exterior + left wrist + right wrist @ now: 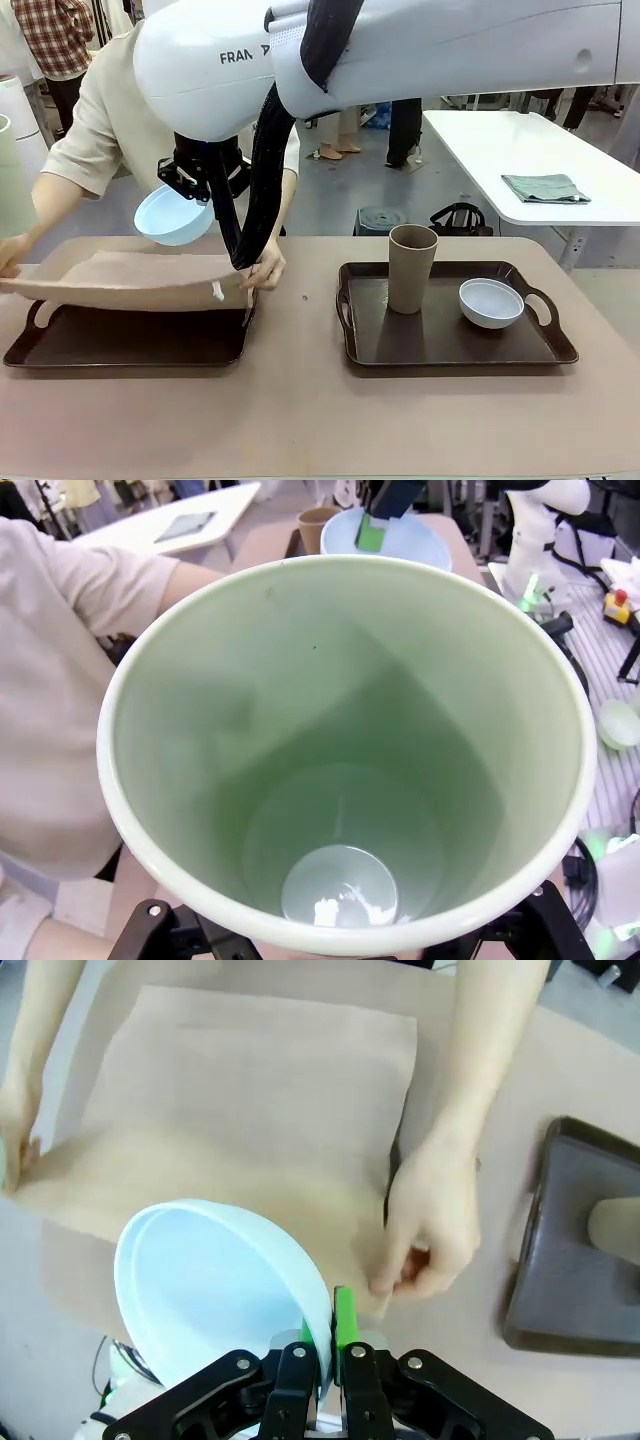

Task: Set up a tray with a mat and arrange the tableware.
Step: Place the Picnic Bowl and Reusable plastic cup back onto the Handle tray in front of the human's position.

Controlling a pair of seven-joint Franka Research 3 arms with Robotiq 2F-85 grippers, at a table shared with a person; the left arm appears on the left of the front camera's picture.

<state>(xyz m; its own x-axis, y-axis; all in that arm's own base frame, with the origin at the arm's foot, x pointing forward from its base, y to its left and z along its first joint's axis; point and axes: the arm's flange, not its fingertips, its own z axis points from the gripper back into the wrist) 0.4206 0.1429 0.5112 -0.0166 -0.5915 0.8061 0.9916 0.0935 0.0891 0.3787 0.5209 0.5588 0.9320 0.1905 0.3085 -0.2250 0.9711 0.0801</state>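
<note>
Bench (300, 420) surface is lying bare along its near edge and in the strip between two dark brown trays. A person is holding one thin, tan, rectangular mat (130, 280) by its ends, a hand (265, 268) at each. The mat is sagging over the left tray's (120, 345) far rim and leaving the near half uncovered.

The right arm is reaching across the middle. Its pincer (330, 1330) is clamping its green pads on the rim of the smooth light blue bowl (173, 215), which is hanging tilted above the mat's far edge.

The left pincer (345, 952) is gripping the pale green cup (340, 730), its fingers hidden beneath the rim, off the bench's left end.

The right tray (450, 345), with rounded corners and cut-out handles, is carrying the tan-brown cup (412, 268) upright near its far rim. The white bowl (491, 302) is sitting just beside that cup.

That is making two trays, two tapered cups, two shallow round bowls and one mat.
</note>
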